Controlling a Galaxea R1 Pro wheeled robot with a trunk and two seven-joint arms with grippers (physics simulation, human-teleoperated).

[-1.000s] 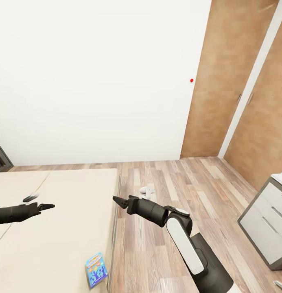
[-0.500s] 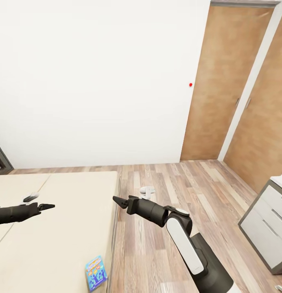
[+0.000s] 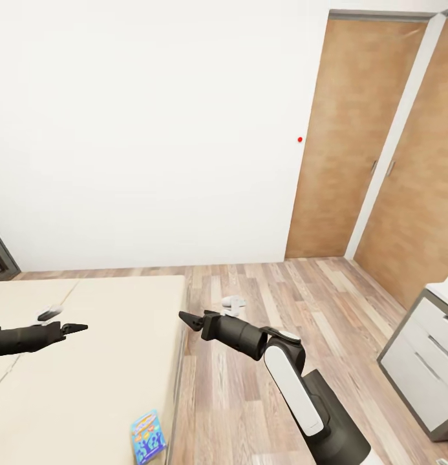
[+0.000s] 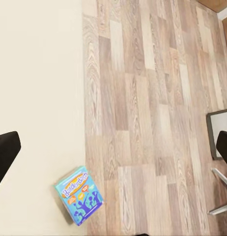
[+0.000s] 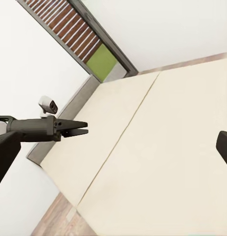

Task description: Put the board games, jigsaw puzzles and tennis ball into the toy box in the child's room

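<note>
view tilted up; left gripper (image 3: 80, 328) seemingly closed (empty)

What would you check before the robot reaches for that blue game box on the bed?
1. Game box in sight, lying at the bed's edge: ok.
2. Left gripper empty, hovering over the mattress: ok.
3. Right gripper empty, jaws look open: ok.
4. Gripper already close to the box: not ok, both sit well away from it.
5. Second game box on the bed located: cannot tell.
6. Toy box location known: cannot tell.
</note>
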